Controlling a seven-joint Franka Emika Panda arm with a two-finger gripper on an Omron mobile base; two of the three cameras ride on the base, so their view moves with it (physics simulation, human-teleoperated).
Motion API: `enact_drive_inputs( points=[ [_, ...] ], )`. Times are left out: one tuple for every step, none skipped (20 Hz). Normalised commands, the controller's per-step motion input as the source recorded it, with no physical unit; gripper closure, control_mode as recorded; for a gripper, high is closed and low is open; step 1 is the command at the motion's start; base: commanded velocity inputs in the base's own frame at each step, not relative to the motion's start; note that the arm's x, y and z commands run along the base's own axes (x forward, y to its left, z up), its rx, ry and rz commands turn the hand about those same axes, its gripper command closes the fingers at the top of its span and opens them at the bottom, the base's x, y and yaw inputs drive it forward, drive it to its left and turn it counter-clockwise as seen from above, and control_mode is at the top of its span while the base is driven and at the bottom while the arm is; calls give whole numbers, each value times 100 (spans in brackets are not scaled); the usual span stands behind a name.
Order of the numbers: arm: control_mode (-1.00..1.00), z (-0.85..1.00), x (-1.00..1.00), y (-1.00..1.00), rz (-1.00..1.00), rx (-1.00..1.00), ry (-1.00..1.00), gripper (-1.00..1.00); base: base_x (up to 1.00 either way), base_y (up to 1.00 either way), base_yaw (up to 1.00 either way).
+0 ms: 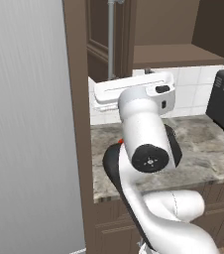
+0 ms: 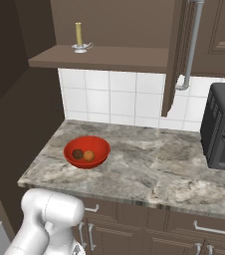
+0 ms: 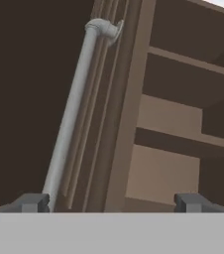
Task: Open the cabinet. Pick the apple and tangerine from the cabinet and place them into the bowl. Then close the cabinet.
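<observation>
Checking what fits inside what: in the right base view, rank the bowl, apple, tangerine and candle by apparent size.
1. bowl, widest by far.
2. candle, tall but thin and farther away, so unsure.
3. apple and tangerine: alike.

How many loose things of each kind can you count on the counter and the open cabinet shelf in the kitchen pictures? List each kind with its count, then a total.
Fruit: 2, the apple and the tangerine, both in the bowl
Bowls: 1, the red bowl
Candles in holders: 1, the yellow candle on the cabinet shelf
Black ovens: 1, the oven on the counter
Total: 5
</observation>
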Motion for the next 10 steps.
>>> enact_drive_inputs(
  points=[
    [-100, -2, 71, -1, -21, 0, 0, -100, 0, 0, 0],
    [-100, -3, 87, -6, -20, 0, 0, -100, 0, 0, 0],
    [-100, -4, 100, -6, -18, 0, 1, -100, 0, 0, 0],
    [-100, -10, 100, 0, -12, 0, 5, -100, 0, 0, 0],
    [-100, -16, 100, 0, -10, 0, 7, -100, 0, 0, 0],
    [-100, -21, 100, 0, -9, 0, 7, -100, 0, 0, 0],
    [-100, -22, 100, 0, -8, 0, 8, -100, 0, 0, 0],
    [-100, -21, 100, 0, -7, 0, 7, -100, 0, 0, 0],
    [-100, -19, 100, 0, -5, 0, 7, -100, 0, 0, 0],
    [-100, -18, 100, -17, -1, 0, 5, -100, 0, 0, 0]
  ],
)
